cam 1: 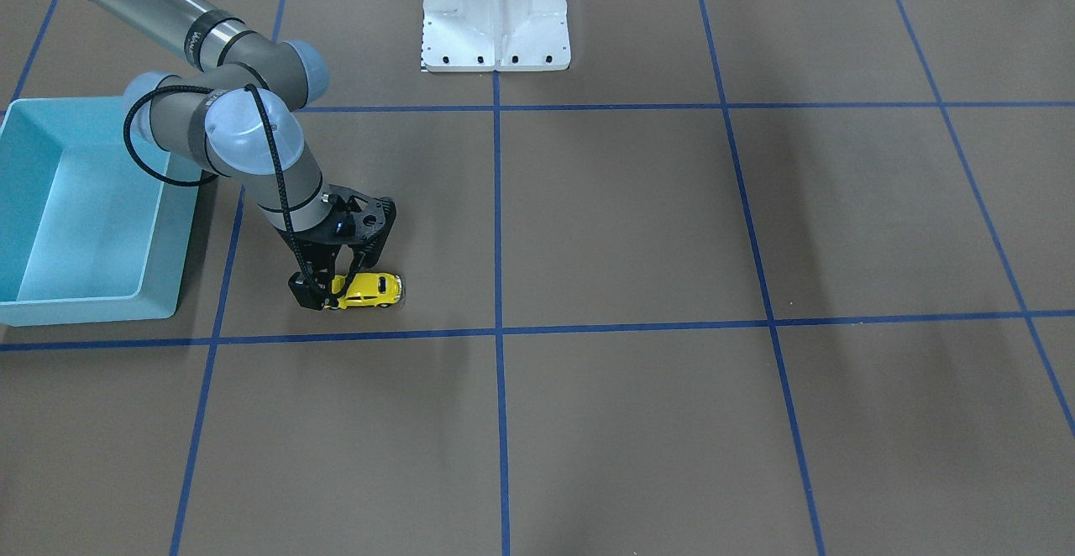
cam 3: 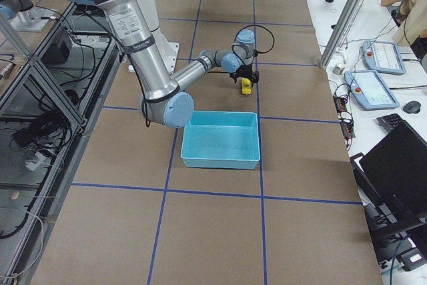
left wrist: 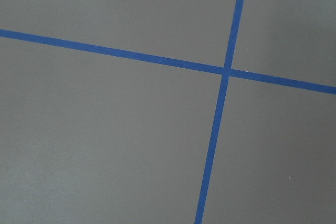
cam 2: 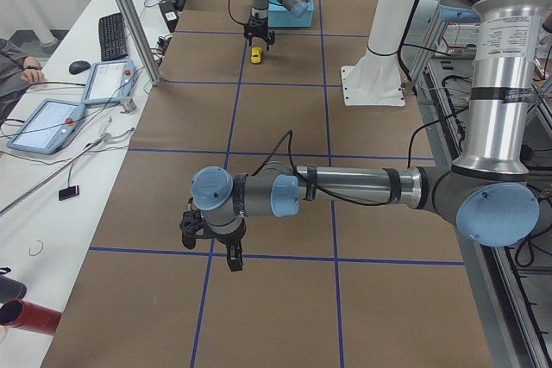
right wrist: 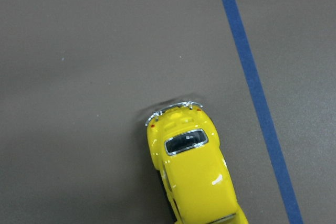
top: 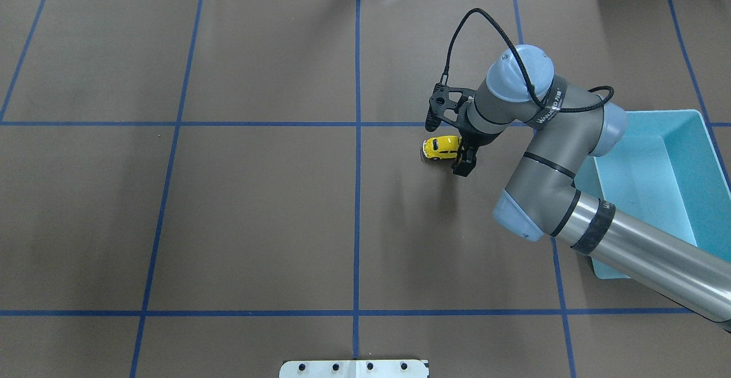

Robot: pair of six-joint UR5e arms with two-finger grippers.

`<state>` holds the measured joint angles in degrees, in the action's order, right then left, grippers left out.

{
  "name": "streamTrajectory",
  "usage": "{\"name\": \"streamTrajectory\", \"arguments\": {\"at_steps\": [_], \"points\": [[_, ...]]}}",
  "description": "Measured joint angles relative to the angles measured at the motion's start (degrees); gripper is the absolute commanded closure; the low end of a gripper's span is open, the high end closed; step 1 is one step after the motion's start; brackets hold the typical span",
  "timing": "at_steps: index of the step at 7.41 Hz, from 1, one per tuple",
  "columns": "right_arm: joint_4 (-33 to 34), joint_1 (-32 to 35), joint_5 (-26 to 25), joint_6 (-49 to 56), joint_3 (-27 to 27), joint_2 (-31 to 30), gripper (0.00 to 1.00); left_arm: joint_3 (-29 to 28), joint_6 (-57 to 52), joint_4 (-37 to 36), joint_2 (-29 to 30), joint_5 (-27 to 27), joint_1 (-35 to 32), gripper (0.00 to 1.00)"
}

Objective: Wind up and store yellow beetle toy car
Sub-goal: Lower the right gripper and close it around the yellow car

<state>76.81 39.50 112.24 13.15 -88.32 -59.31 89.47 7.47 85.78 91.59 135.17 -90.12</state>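
Note:
The yellow beetle toy car (cam 1: 374, 289) stands on its wheels on the brown table, a short way from the light blue bin (cam 1: 84, 203). My right gripper (cam 1: 336, 283) points straight down over one end of the car, one finger on each side, fully open. The overhead view shows the same: the car (top: 441, 147) sticks out from the gripper (top: 460, 149) away from the bin (top: 657, 184). The right wrist view shows the car's roof and rear window (right wrist: 194, 177) on the table. My left gripper (cam 2: 216, 243) hangs over bare table far away; it is fully open.
The white arm base (cam 1: 495, 14) stands at the robot's side of the table. Blue tape lines (cam 1: 497, 329) mark a grid on the brown surface. The bin shows nothing inside it. Operators' tablets and a keyboard lie on a side bench (cam 2: 52, 122).

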Motion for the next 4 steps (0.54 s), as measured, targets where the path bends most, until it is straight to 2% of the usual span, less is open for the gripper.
{"name": "streamTrajectory", "arguments": {"at_steps": [4], "points": [[-0.74,-0.34,-4.10,4.61,1.89,1.91,0.00,0.14,0.17,0.00,0.07,0.00,0.03,0.00]]}}
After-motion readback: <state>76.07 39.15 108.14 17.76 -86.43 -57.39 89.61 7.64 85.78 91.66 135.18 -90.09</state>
